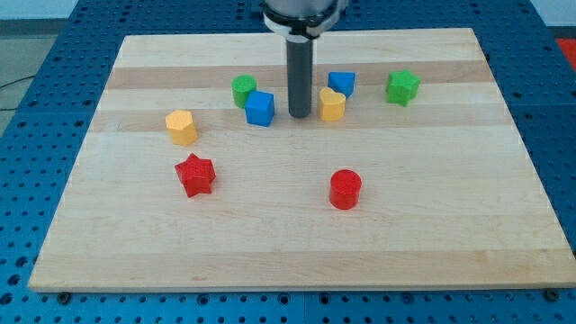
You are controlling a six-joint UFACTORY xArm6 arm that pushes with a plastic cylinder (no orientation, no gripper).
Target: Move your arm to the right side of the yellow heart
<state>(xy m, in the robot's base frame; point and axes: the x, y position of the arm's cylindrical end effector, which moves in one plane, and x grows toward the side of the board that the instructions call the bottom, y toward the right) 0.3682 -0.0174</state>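
Observation:
The yellow heart [332, 104] lies on the wooden board near the view's top middle. My tip [300, 115] stands just to the view's left of the heart, a small gap apart from it. A blue cube [260, 108] sits to the tip's left, so the tip is between the blue cube and the yellow heart. A blue block [341, 84] lies right behind the heart, toward the view's top.
A green block [243, 90] sits behind the blue cube. A green star [402, 87] lies at the top right. A yellow hexagon [181, 127] and a red star [194, 175] are at the left. A red cylinder [345, 189] lies below the middle.

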